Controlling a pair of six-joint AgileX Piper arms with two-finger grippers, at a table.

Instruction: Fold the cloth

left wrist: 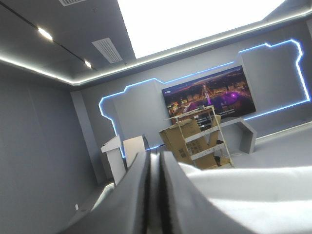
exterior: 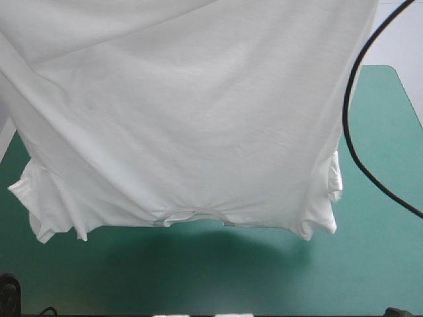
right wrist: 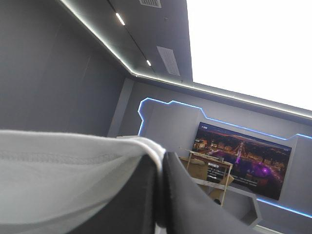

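The T-shirt (exterior: 198, 119) hangs lifted over the surface (exterior: 264, 284), a wide white sheet that fills most of the high view. Its upper edge runs out past the top of the picture, so neither end effector shows there. It hangs upside down: the collar (exterior: 193, 215) sits at the lowest edge near the middle, a sleeve (exterior: 39, 198) bunches at each lower corner, and a soft shadow lies on the teal-green cover beneath. Both arms are raised high, wrists tipped so that each looks out level rather than down at the surface. The left end effector (left wrist: 155, 156) has its black fingers pressed all but together on the T-shirt (left wrist: 253, 195), whose cloth spreads away to one side. The right end effector (right wrist: 161, 157) is likewise pinched on the cloth — a stitched hem (right wrist: 48, 157) runs off beside its fingers.
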